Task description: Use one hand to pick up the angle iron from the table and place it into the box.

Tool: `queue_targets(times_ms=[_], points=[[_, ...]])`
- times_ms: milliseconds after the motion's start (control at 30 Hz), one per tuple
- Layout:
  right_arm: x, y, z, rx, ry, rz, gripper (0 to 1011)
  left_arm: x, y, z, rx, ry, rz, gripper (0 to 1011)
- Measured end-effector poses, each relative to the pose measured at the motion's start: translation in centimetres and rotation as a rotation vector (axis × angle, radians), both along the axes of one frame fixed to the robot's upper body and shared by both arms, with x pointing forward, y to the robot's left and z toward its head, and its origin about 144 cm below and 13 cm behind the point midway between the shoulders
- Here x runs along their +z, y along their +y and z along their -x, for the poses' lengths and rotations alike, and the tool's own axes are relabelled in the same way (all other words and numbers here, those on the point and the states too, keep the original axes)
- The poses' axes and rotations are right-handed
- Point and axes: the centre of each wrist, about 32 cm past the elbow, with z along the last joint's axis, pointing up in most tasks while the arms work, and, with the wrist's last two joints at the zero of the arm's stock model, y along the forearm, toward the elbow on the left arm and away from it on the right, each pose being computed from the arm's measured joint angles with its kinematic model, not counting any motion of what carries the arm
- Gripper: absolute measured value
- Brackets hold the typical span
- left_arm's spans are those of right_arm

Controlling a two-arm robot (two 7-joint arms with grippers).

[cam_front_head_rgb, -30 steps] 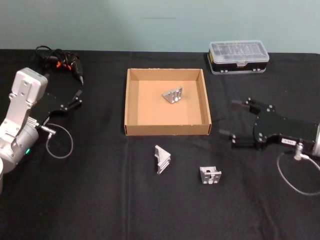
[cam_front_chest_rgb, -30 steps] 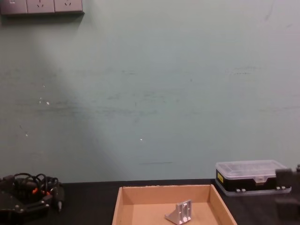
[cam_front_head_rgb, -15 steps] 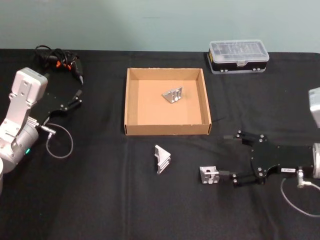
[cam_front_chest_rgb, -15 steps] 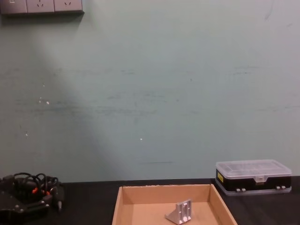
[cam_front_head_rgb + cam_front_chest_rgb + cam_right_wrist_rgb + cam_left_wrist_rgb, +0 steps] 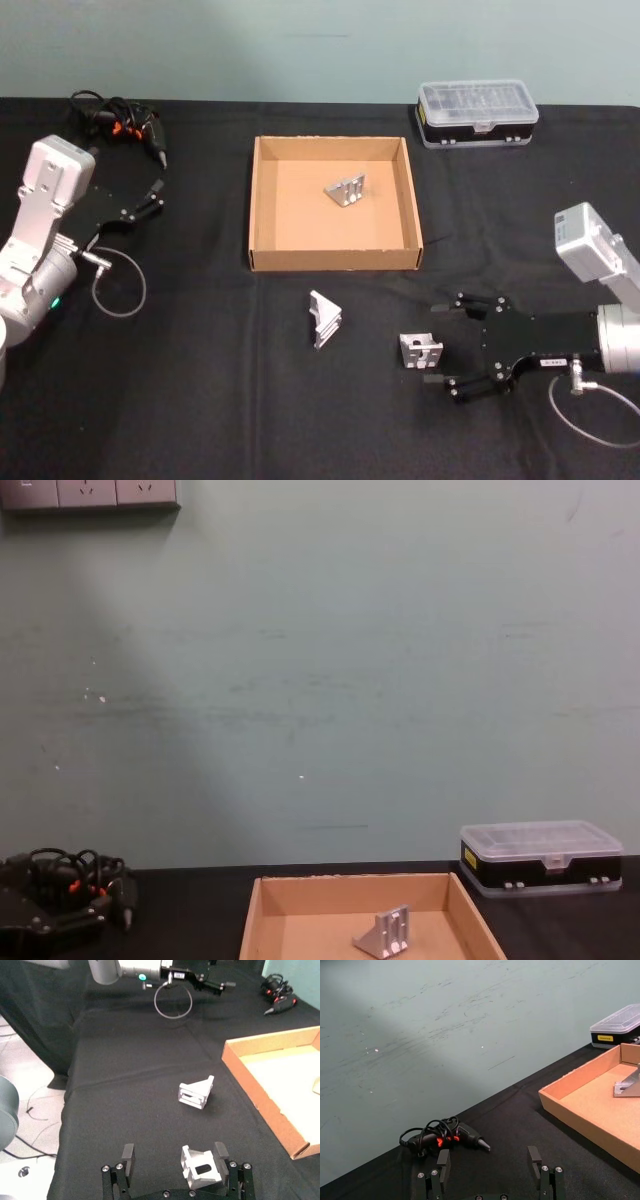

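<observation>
Far left, left gripper (image 5: 150,195) parked, fingers apart. One box (image 5: 251,215) holding one angle iron (image 5: 346,189); two more on the table (image 5: 200,380). Rightmost angle iron (image 5: 421,351) between spread fingers of right gripper (image 5: 437,343), ungripped, slotted face toward it; long axis unclear.

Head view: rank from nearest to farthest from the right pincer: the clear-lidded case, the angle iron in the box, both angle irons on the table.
1. Right-hand angle iron, within the open right pincer.
2. Left-hand angle iron, just before the box.
3. Boxed angle iron, towards the back wall.
4. Clear-lidded case, at the back, right of the box.
</observation>
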Motion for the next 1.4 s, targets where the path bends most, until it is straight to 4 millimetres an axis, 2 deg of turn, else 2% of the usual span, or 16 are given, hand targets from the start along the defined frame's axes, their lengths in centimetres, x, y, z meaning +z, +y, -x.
queue_targets(times_ms=[633,1233,1367,1400], points=[[-1.6,1.4,-1.2,-0.043,0.013,0.056,1000,0.0,0.0,0.0,0.000,0.000,0.000,1000],[-1.9,2.0,-1.5,-0.037,0.017,0.060,1000,0.0,0.0,0.0,0.000,0.000,0.000,1000],[-1.9,2.0,-1.5,-0.037,0.017,0.060,946,0.0,0.0,0.0,0.000,0.000,0.000,1000],[-1.9,2.0,-1.5,-0.037,0.017,0.060,898,0.0,0.0,0.0,0.000,0.000,0.000,1000]])
